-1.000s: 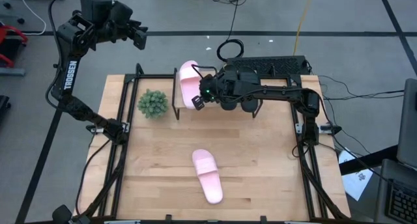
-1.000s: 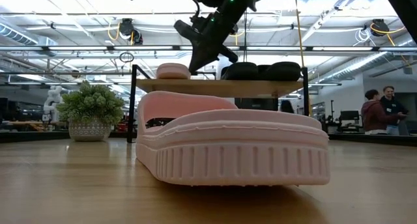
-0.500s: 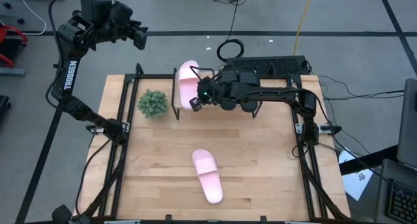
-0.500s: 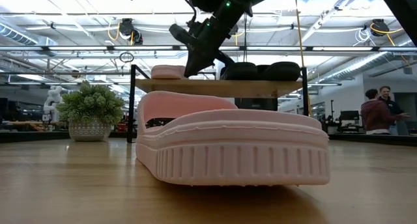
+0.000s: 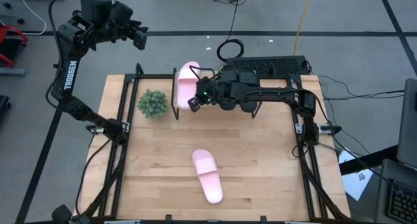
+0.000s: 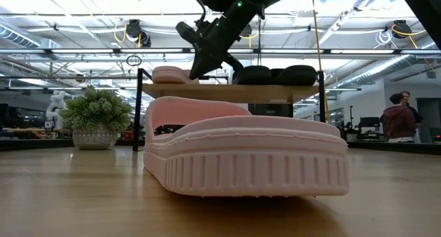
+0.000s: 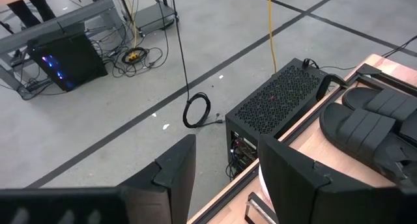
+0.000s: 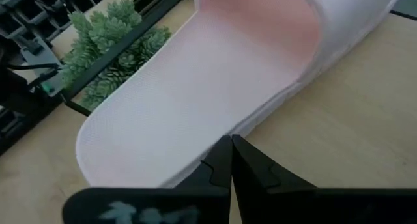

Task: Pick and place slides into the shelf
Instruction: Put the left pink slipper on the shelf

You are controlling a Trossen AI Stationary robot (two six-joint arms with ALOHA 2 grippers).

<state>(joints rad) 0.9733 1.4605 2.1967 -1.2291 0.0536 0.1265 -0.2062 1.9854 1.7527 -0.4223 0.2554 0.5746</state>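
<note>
We count three of the four slides already up on the shelf [image 6: 231, 92]: the black pair [image 6: 279, 75] sits on its right part, and one pink slide [image 5: 187, 83] lies at its left end, just beside the small potted plant [image 5: 152, 103] on the table [image 5: 260, 165]. The second pink slide [image 5: 207, 176] is still down on the table, well apart from the shelf, toward the near edge, so by our reckoning one pick and place is left.

Our right gripper [image 5: 193, 103] hangs at the near end of the shelved pink slide with its fingers pressed together and empty; in its wrist view the tips meet at the sandal's rim. Our left gripper [image 5: 140, 36] waits high beyond the table's far left corner, fingers partly spread, holding nothing.
</note>
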